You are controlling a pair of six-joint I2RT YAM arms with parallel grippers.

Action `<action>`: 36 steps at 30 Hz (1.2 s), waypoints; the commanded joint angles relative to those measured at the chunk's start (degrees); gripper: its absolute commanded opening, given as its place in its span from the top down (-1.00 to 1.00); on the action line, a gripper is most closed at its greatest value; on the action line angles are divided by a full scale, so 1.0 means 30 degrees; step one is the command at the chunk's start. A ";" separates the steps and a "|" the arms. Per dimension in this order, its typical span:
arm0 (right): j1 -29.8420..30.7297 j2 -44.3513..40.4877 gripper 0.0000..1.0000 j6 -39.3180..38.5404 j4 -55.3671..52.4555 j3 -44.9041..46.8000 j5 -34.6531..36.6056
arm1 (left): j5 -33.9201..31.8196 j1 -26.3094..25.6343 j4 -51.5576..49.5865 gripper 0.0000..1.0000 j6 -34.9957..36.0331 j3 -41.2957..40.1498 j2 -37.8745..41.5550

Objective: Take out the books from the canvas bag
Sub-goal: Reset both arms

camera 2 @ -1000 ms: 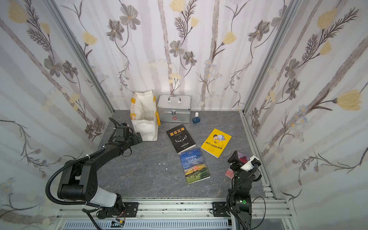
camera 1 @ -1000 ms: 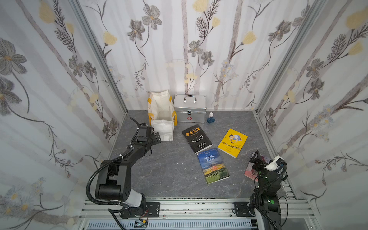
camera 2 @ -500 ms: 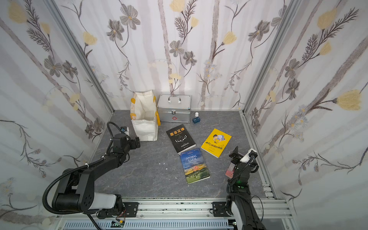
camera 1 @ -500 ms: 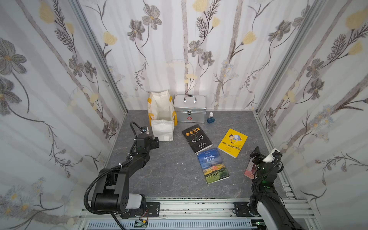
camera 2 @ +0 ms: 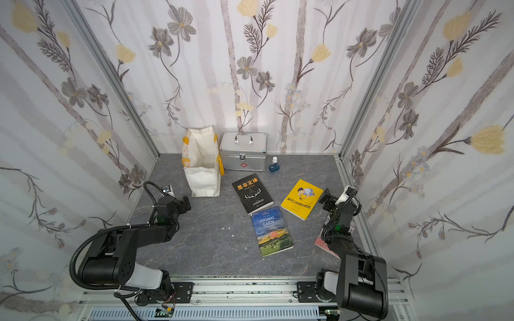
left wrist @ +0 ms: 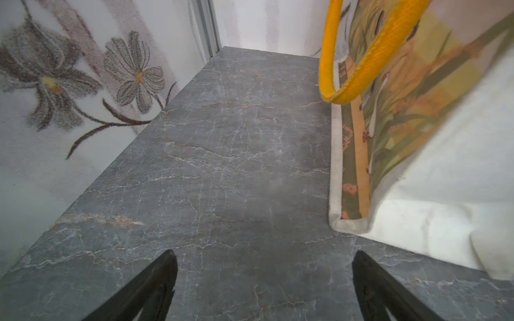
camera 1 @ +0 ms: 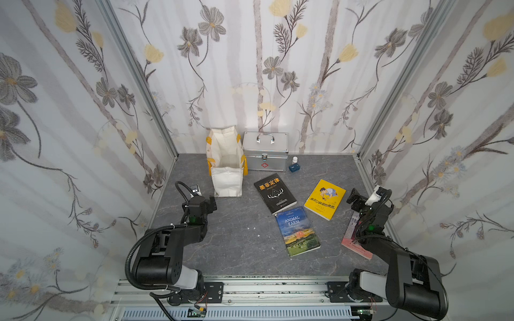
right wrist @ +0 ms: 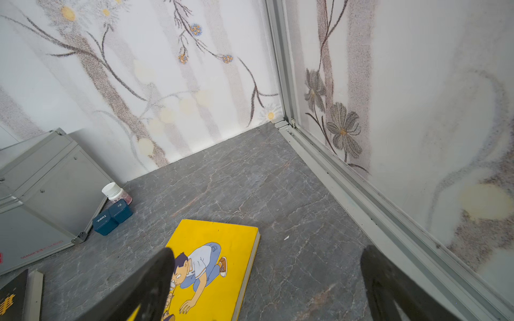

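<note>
The canvas bag stands upright at the back left with its mouth open, showing only pale fabric inside. Its printed side and yellow handle lie just beside my left gripper, which hangs open over bare floor, apart from the bag. The books lie flat on the floor: black, Animal Farm, yellow, and pinkish-red, partly hidden under the right arm. My right gripper is open and empty beside the yellow book's far corner.
A silver metal case stands next to the bag at the back wall. A white-capped bottle and a small blue box sit to its right. Flowered walls close three sides, and an aluminium rail runs along the front.
My left gripper has drawn back a little from the bag toward the front. My right gripper has lifted and swung away from the pinkish-red book toward the yellow one.
</note>
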State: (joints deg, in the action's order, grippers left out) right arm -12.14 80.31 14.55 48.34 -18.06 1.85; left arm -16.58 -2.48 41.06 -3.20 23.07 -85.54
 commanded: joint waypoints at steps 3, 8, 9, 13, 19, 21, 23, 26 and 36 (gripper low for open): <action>0.0650 0.0098 -1.00 -0.0835 0.1327 -0.0281 0.0851 | -0.0326 0.0005 0.0990 -1.00 -0.0106 0.0854 -0.0511; 0.1412 0.0033 -1.00 -0.1565 0.1443 -0.0219 0.1406 | -0.0370 0.0002 0.1176 -1.00 -0.0053 0.0817 -0.0528; 0.1561 0.0068 -1.00 -0.1729 0.1437 -0.0259 0.1406 | -0.0357 -0.0012 0.1261 -1.00 -0.0027 0.0784 -0.0559; 0.1848 0.0087 -1.00 -0.2108 0.1445 -0.0321 0.1552 | 0.0079 -0.0169 0.1616 -1.00 0.0371 0.0674 -0.0679; 0.2314 0.0734 -1.00 -0.2646 0.0524 -0.1176 0.1470 | -0.0053 -0.0294 0.1849 -1.00 0.0449 0.0556 -0.0684; 0.2432 0.0726 -1.00 -0.2709 0.0499 -0.1192 0.1661 | 0.0346 -0.0290 0.2826 -0.99 0.0544 0.0034 -0.0782; 0.2467 0.0602 -1.00 -0.2739 0.0761 -0.1006 0.1699 | 0.1182 -0.0435 0.5340 -1.00 0.1120 -0.0944 -0.1611; 0.2465 0.0507 -1.00 -0.3008 0.1046 -0.0830 0.0789 | 0.1141 -0.0640 0.5649 -1.00 0.1381 -0.0967 -0.1713; 0.2548 0.0344 -1.00 -0.3769 0.1057 -0.0664 -0.0616 | 0.1254 -0.0585 0.5391 -1.00 0.1333 -0.0935 -0.1633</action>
State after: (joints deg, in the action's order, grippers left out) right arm -4.51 81.58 4.91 49.87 -19.81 1.54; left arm -13.23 -4.36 54.63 0.14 20.03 -90.39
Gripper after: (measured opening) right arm 0.997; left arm 0.997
